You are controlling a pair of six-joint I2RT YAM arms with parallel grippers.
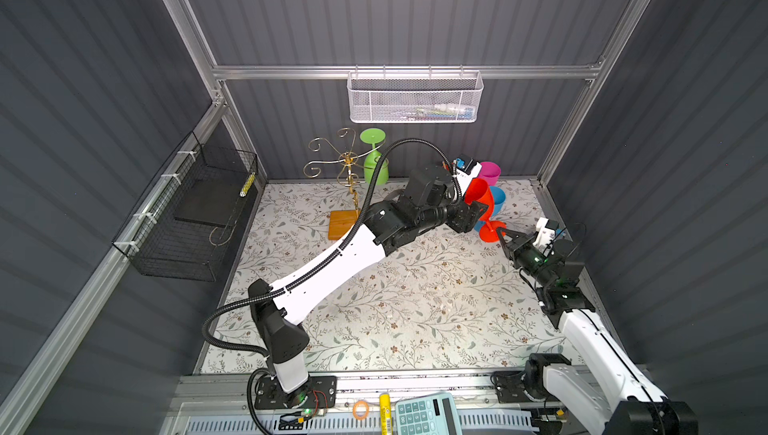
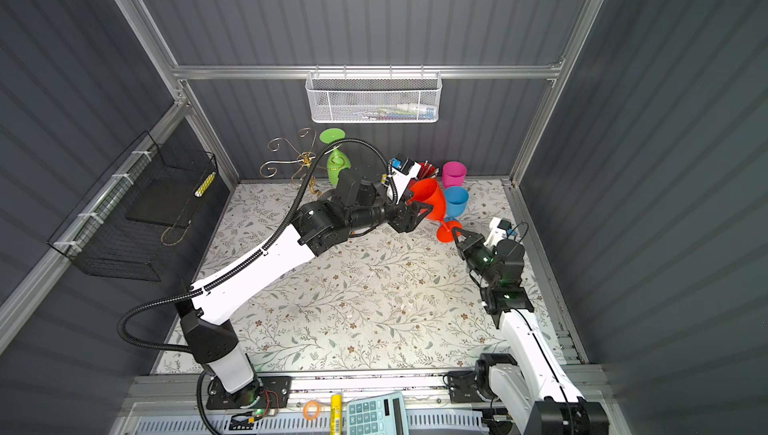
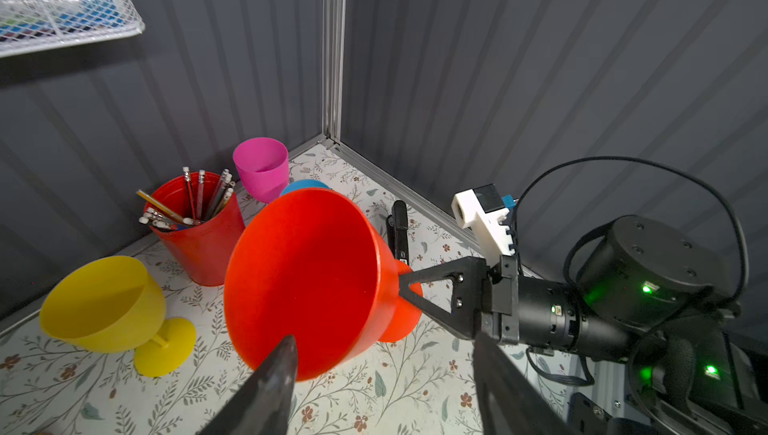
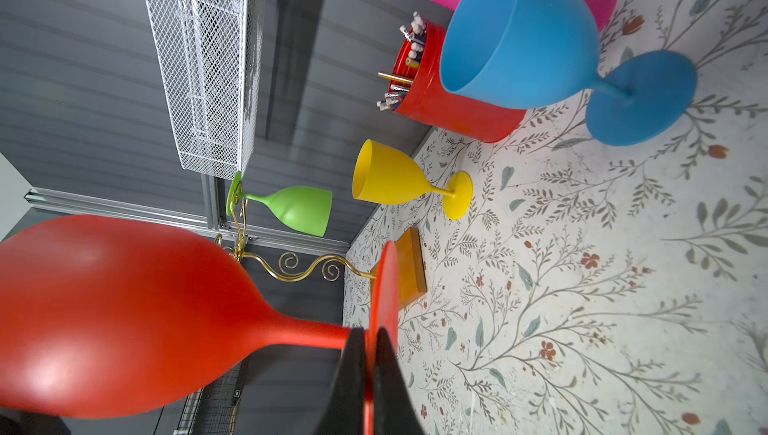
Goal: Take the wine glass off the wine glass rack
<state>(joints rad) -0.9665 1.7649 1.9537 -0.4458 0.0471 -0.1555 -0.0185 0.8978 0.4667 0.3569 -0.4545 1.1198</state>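
We found the red wine glass (image 2: pixel 430 200) off the wine glass rack (image 1: pixel 348 159), right of centre in a top view, tilted with its foot pinched in the right fingers (image 2: pixel 461 238) and its bowl pointing upper-left toward the left fingers (image 2: pixel 420 207), which stood wide about it.

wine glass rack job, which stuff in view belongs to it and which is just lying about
Job: red wine glass, right gripper shut on its foot, left gripper open at its bowl, wine glass rack, green wine glass hanging on it.
Lying about: yellow wine glass, blue wine glass, pink wine glass, red pencil cup, white mesh basket, calculator.
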